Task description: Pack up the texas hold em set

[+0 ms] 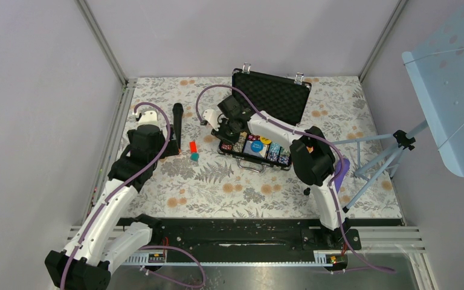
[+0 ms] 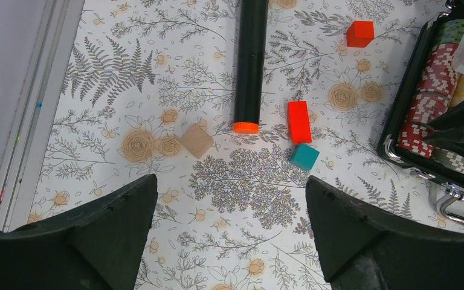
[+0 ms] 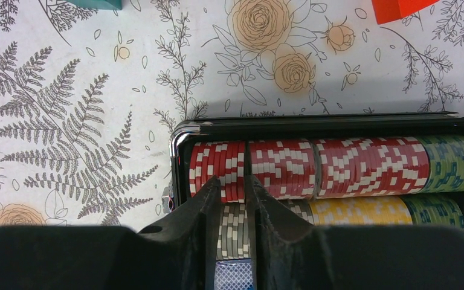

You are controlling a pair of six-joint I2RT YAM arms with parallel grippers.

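From the top view I see the black briefcase (image 1: 270,96) lying open at the far middle of the floral table (image 1: 229,193). Its lid is tilted back and the near tray is packed with poker chips (image 1: 275,154). My right gripper (image 1: 225,130) sits over the tray's left end. The left gripper (image 1: 147,116) hangs well apart at the left, beside the black microphone (image 1: 177,124).

On the left wrist view the fingers (image 2: 115,217) stand wide with nothing between them. Below are a red block (image 2: 299,121) with a teal block (image 2: 304,156) just beside it, a tan block (image 2: 196,140) and a red cube (image 2: 360,33).

On the right wrist view the fingers (image 3: 212,202) are narrow, straddling a thin slice of the red-and-white chips (image 3: 338,168) in the tray's edge row. I cannot tell whether they pinch it.
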